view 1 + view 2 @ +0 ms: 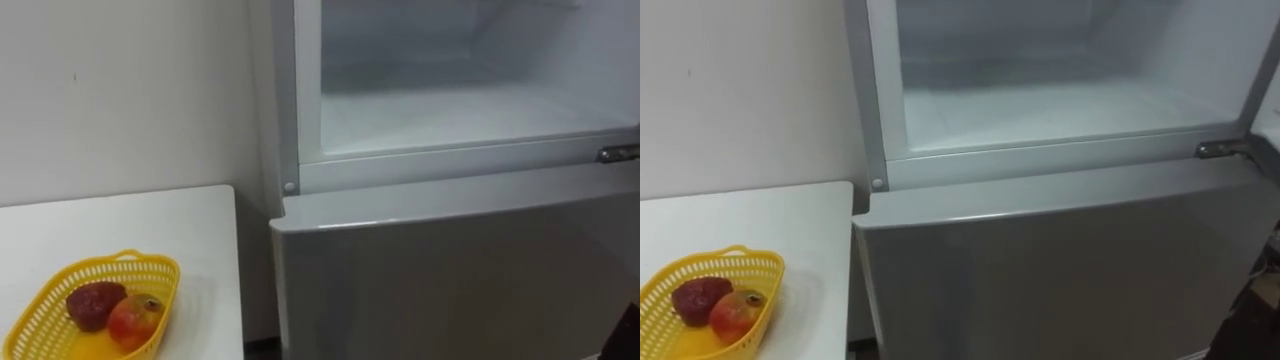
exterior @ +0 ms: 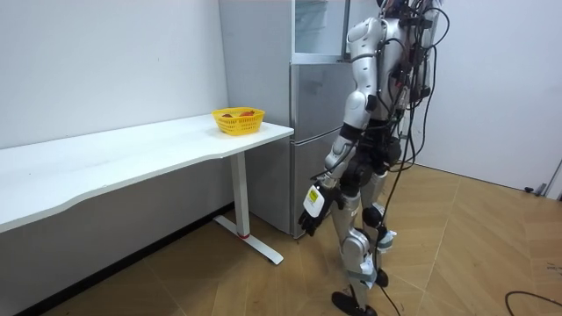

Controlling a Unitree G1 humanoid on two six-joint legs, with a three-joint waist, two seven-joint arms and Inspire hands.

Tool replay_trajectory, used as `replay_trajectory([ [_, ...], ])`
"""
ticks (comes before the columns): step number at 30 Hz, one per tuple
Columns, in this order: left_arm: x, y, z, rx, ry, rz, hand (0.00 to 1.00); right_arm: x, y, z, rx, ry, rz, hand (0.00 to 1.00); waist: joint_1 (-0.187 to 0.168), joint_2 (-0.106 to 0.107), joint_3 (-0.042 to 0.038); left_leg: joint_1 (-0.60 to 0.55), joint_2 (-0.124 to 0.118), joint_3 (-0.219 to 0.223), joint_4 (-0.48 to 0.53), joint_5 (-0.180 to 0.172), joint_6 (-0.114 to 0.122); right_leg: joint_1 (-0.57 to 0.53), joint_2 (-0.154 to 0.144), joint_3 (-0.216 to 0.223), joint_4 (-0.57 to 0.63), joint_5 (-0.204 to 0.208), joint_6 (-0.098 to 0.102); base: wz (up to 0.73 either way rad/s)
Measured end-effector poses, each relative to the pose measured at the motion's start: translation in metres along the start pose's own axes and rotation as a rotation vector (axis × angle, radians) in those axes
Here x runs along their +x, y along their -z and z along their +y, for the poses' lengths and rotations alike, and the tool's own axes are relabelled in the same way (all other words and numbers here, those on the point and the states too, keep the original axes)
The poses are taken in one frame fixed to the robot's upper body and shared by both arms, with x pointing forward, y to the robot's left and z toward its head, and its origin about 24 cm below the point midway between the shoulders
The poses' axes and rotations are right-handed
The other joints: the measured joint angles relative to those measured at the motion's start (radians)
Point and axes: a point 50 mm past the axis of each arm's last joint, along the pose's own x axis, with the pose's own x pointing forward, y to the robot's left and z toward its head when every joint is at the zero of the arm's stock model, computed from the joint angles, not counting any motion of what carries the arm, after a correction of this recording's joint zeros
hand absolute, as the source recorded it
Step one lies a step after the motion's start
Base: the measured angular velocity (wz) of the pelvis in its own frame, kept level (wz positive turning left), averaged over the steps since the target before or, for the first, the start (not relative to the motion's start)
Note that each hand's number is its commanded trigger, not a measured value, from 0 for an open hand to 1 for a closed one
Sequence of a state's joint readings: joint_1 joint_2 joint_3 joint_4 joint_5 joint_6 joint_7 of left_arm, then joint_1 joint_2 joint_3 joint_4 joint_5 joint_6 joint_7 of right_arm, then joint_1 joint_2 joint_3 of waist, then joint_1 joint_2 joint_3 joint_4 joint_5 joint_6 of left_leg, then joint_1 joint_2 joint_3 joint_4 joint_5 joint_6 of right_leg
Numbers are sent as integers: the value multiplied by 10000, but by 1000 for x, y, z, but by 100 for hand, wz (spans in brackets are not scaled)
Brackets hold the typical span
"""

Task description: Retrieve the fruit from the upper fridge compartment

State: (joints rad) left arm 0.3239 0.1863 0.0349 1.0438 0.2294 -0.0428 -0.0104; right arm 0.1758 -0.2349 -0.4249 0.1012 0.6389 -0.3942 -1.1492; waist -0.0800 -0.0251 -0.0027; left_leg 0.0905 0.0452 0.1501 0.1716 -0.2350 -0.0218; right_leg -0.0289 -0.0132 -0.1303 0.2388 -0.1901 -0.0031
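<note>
White wall [image 1: 120,90] backs a long white desk [image 1: 150,230], and a wood-patterned floor [image 2: 457,254] runs under it in the room view. Just beside the desk's end stands a grey fridge [image 1: 450,280], with only a narrow gap between the two. Its lower door is closed. The upper compartment [image 1: 460,110] is open to the robot's head camera, showing white inner walls and a pale white floor inside a grey frame. A small metal hinge [image 1: 618,154] sits at the frame's right end.

Near the fridge end of the desk rests a yellow plastic basket [image 1: 40,305] with a latticed wall. Two fruits lie in it, touching each other: a dark red fruit [image 1: 94,303] towards the wall and a red-and-yellow fruit [image 1: 135,318] next to it, closer to the fridge.

The robot stands upright right before the fridge, facing it, with the desk on its left. Its left arm hangs straight down along its side, and the left hand [image 2: 310,211] is at thigh height, well below the open compartment and apart from the basket; its fingers hang loose and point to the floor, holding nothing
</note>
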Motion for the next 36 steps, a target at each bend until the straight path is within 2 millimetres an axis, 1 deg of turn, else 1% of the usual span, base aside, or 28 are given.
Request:
replay_trajectory([
  [2,0,2,-1,14,26,80,0,-6,-10,8,472,-407,-255,0,59,4,-2,27,-1,-3,-7,0,0,13,0,10,-18,-5,6,0],
  [5,0,6,-2,39,89,307,0,-12,-19,16,765,-918,-631,0,92,0,-2,33,-1,-11,-14,0,0,21,0,-1,12,-4,6,0],
  [9,-1,12,-3,97,143,514,0,-18,-30,21,966,-1398,-1296,0,88,7,-4,20,-1,-8,-14,0,1,21,-1,-14,19,-4,5,0],
  [11,-1,13,-3,78,156,523,0,-26,-43,28,1555,-1836,-1601,0,98,6,-6,-18,0,2,-10,1,0,-28,1,-10,33,-4,6,0],
  [12,-1,12,-3,77,160,518,0,-28,-47,29,1704,-1956,-1686,0,106,6,-8,-22,0,1,-10,1,0,-29,1,-10,36,-4,6,0],
  [14,-1,12,-3,79,160,487,0,-33,-58,33,2090,-2333,-2032,0,170,-25,-29,-15,-1,5,-9,1,1,-24,1,-6,38,-4,5,0],
  [26,-1,13,-5,133,199,559,0,-33,-59,35,2093,-2267,-2046,0,246,-89,-37,-74,-1,-19,-11,1,2,25,-3,-18,77,-6,7,0],
  [36,-1,13,-7,112,227,548,0,-33,-58,34,2042,-2184,-2015,0,244,-132,-24,-16,-1,-26,-12,1,2,41,0,-4,35,-6,6,0],
])
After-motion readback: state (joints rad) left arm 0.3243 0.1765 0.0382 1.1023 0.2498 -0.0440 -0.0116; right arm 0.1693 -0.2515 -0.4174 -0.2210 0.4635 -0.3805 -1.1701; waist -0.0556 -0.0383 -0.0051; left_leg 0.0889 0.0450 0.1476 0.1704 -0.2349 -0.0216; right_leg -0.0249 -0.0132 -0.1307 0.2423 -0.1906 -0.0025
